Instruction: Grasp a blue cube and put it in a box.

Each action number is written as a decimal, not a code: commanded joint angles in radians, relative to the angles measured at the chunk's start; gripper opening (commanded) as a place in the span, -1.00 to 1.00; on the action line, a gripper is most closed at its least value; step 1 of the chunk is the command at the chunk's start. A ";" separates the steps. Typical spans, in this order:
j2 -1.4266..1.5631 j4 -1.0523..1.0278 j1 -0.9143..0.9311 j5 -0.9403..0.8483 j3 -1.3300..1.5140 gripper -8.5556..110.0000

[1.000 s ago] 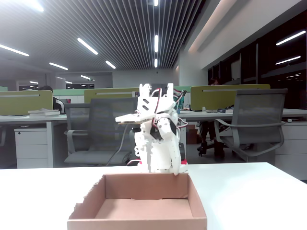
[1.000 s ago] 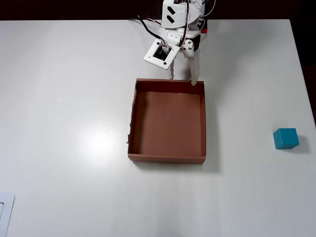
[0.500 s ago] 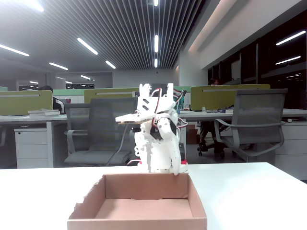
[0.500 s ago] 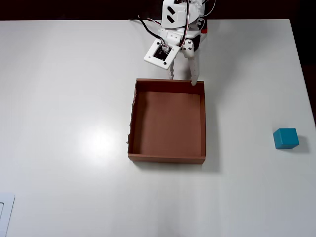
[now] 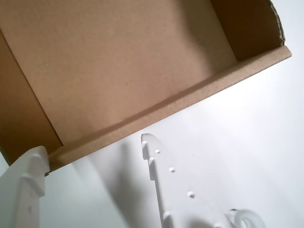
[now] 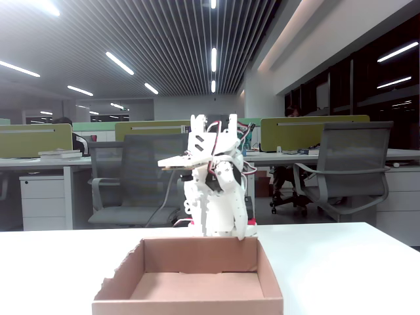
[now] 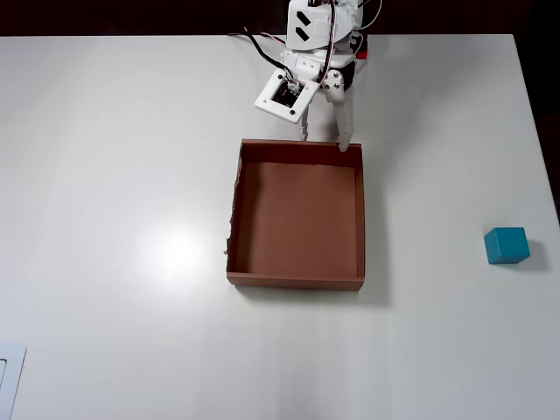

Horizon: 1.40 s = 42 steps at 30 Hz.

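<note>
The blue cube point(image 7: 507, 245) sits alone on the white table point(image 7: 114, 219), well apart from the box point(image 7: 360, 219), off its right wall as the overhead view shows it, level with the box's nearer half. The box itself is empty: bare cardboard floor, low walls, and a ragged torn edge on its left wall.

The gripper point(image 7: 325, 142) hangs at the box's far wall, on the arm's side, fingers pointing down at the rim. In the wrist view the two white fingers point(image 5: 156, 161) stand clearly parted with only table and box edge between them, so the pincer is open and holds nothing.

The cube looks solid, rigid and light, with plain matte faces that should give decent friction. Its flat parallel sides suit a pinch across two opposite faces, low and centred; a grip on a corner or high on the edges could let it twist out.
</note>
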<state>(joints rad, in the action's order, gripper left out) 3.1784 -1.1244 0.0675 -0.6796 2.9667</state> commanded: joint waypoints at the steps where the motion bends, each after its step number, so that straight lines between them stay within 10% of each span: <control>1: 0.005 -0.003 -0.009 -0.009 0.002 -0.44; 17: -0.006 0.008 -0.005 -0.012 -0.029 -0.45; 42: -0.956 -0.170 -0.434 0.020 -1.305 -0.44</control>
<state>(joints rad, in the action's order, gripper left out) 2.2534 -1.2901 -0.3375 -0.6673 1.7671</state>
